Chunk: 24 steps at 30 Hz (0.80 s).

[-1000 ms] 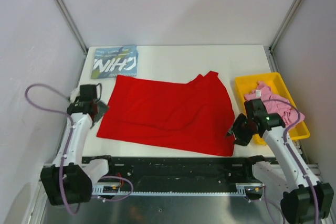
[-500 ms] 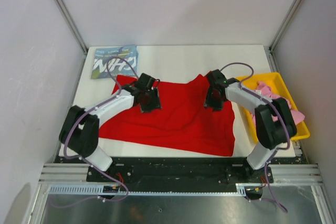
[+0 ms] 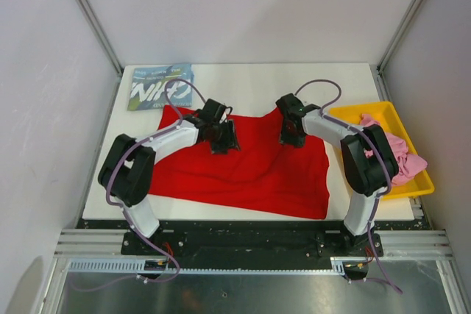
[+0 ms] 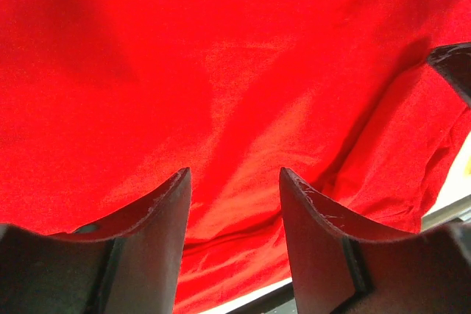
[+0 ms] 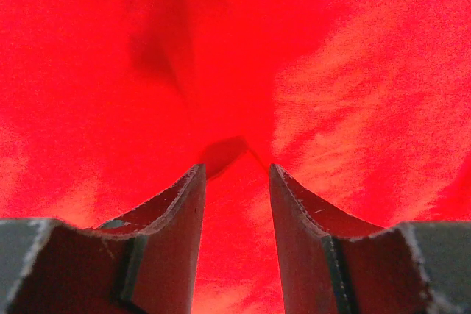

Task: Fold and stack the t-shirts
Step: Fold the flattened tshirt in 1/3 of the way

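Left gripper [image 4: 234, 174], jaws parted, hung over the creased red t-shirt [image 4: 184, 56], which filled most of the frame.

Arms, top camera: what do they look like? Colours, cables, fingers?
The left arm and right arm have white shells with black joints, each with a looping purple cable. The fingers are dark grey and curved, with scuffed pale edges.
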Motion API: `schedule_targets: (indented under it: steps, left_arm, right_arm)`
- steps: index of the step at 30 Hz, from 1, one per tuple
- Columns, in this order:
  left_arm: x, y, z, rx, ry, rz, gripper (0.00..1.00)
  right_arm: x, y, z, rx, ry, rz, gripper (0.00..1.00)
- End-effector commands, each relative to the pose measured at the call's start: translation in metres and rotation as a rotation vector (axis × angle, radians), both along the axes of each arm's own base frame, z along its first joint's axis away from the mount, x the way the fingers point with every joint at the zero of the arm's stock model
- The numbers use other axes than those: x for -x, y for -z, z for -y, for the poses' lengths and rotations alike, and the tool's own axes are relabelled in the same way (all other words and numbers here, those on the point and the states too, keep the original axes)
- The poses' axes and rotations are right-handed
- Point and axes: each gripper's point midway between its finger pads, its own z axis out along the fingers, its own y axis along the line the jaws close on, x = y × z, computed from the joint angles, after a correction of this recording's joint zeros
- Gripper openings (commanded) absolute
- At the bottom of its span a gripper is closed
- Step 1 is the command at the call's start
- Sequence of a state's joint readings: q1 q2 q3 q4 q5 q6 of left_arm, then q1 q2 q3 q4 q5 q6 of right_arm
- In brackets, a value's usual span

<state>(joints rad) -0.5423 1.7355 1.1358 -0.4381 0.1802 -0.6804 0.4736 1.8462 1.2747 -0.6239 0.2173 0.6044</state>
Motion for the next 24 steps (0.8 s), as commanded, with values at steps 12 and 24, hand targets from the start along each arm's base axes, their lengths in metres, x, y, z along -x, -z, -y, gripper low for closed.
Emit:
schedule_targets:
  steps: [12,24]
  left_arm:
    - [-0.001,-0.01,0.016,0.08,0.031,0.025,0.56]
    - [0.009,-0.013,0.036,0.129,0.117,0.014,0.54]
  right_arm:
    - [0.015,0.007,-0.011,0.077,-0.048,-0.028,0.39]
    - [0.037,-0.007,-0.004,0.059,-0.023,-0.018,0.0]
